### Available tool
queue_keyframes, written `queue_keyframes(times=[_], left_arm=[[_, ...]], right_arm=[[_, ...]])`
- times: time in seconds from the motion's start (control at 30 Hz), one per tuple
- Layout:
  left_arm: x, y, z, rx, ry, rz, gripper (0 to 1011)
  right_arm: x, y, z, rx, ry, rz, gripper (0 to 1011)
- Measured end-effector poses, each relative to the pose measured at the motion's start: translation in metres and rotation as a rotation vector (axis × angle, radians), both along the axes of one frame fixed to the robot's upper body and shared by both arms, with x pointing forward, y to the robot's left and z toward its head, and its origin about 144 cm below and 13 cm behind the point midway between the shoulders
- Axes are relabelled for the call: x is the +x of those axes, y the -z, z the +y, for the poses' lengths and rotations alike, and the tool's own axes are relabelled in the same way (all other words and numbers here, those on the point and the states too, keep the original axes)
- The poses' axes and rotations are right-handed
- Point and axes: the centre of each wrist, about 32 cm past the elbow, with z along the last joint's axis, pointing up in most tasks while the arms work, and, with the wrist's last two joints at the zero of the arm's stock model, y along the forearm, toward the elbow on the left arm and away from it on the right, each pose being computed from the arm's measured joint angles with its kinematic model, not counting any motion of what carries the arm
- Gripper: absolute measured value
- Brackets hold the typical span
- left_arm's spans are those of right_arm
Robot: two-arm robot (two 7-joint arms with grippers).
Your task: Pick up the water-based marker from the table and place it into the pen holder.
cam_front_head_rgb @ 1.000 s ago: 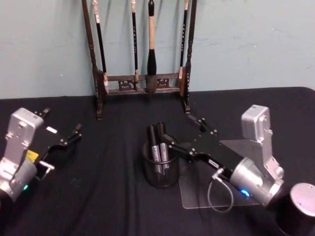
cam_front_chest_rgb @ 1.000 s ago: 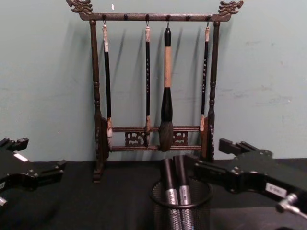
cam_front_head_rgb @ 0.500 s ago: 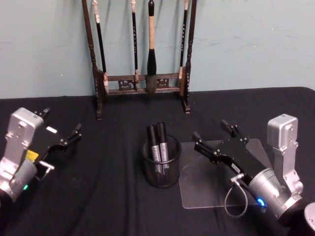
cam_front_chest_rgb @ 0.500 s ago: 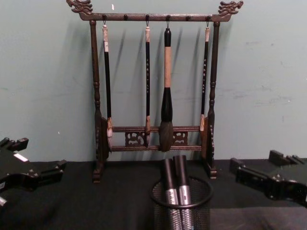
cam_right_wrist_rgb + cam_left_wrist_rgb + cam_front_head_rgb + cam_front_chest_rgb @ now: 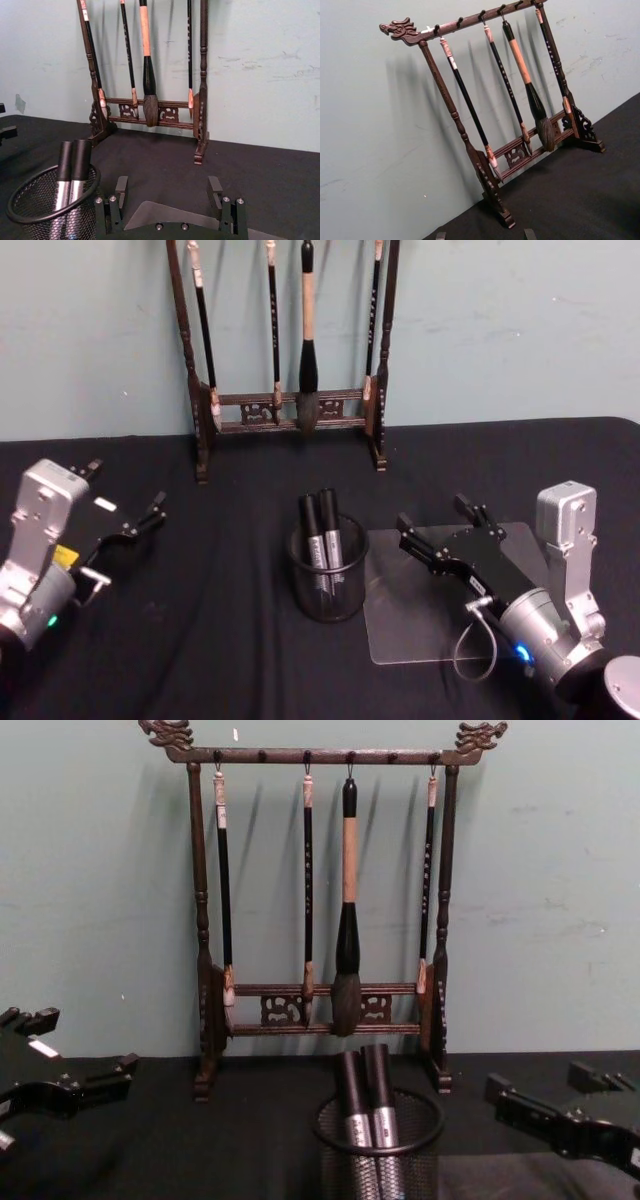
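Observation:
The pen holder (image 5: pixel 342 604), a small round black mesh cup, stands at the table's middle. Two dark water-based markers (image 5: pixel 324 534) with silver bands stand upright inside it, side by side. My right gripper (image 5: pixel 433 514) hovers just right of the holder, open, with nothing between its fingers. In the right wrist view the holder (image 5: pixel 31 209) and the markers (image 5: pixel 71 167) sit to the left of the right gripper (image 5: pixel 167 186), apart from it. From the chest the holder (image 5: pixel 336 1160) shows low in the middle and the right gripper (image 5: pixel 537 1080) at the right edge. My left gripper (image 5: pixel 125 486) is parked open at the far left.
A tall dark wooden brush rack (image 5: pixel 290 398) with hanging brushes stands against the wall behind the holder. A clear plastic sheet (image 5: pixel 420 625) lies on the black cloth under the right gripper. Free cloth lies between the left gripper and the holder.
My right gripper has drawn back from over the pen holder to the right, above the clear sheet, with nothing in it. Both markers stay in the holder. The left arm has not moved.

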Motion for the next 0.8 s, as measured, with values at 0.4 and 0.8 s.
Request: queue_keyframes(times=[0.4, 0.8], left_arm=[[0.0, 0.0, 0.0, 0.0, 0.0, 0.0, 1009], [0.0, 0.0, 0.0, 0.0, 0.0, 0.0, 1009]], right_arm=[[0.0002, 0.0006, -0.0003, 0.002, -0.002, 0.0, 1002], [-0.0002, 0.0004, 0.0001, 0.001, -0.003, 0.0, 1002]])
